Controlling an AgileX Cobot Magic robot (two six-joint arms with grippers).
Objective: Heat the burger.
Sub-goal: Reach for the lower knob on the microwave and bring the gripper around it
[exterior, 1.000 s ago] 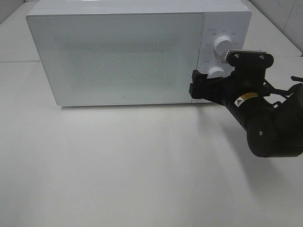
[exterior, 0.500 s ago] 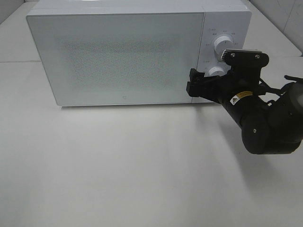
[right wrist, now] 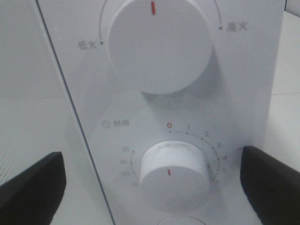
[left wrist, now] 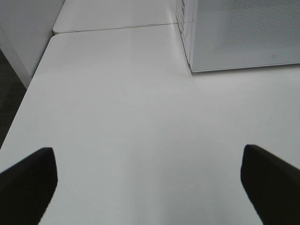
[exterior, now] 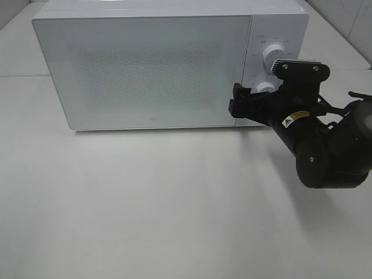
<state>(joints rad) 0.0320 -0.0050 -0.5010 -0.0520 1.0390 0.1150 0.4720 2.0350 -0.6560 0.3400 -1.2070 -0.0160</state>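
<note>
Burger was hidden from every view; the microwave point(exterior: 151, 64) stood on the surface point(exterior: 145, 197) with its door shut. Right end effector point(right wrist: 150, 185) gaped wide in front of the lower dial point(right wrist: 174, 176). Left end effector point(left wrist: 150, 187) hung wide open above the surface.

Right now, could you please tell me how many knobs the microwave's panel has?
2. The upper knob sits high on the microwave's panel; the timer knob is directly below it. Lower down, the right gripper may hide more.
</note>
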